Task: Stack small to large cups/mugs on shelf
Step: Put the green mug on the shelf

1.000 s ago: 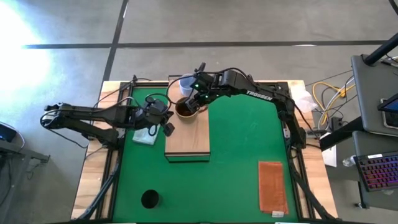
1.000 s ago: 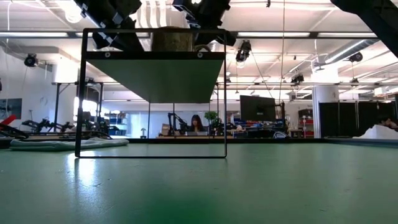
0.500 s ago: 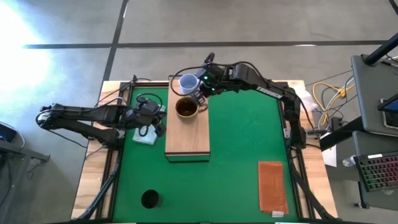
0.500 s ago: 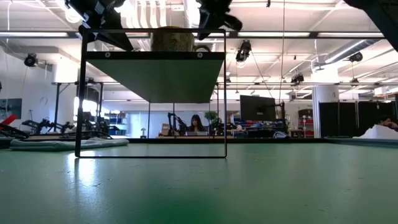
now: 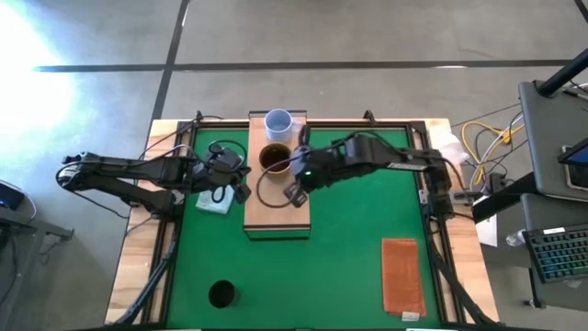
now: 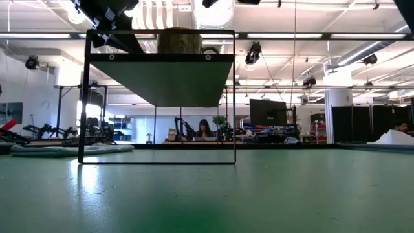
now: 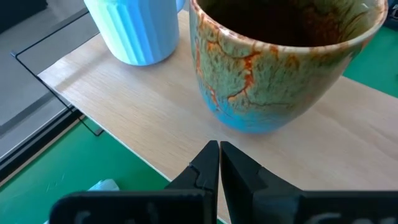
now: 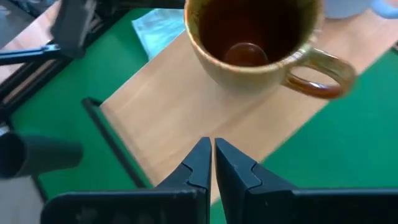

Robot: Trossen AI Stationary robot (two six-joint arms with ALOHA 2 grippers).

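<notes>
Hovering clenched, empty: right gripper [image 5: 294, 193] over shelf [image 5: 276, 207], near brown mug [image 5: 274, 159].

Around my green table [image 5: 358, 230] I see grey concrete floor [image 5: 367, 32] crossed by dark seams. Level across it lies a bright hall: white ceiling strip lights [image 6: 310, 35], a dark monitor [image 6: 268, 111], a seated person [image 6: 205, 128].
</notes>
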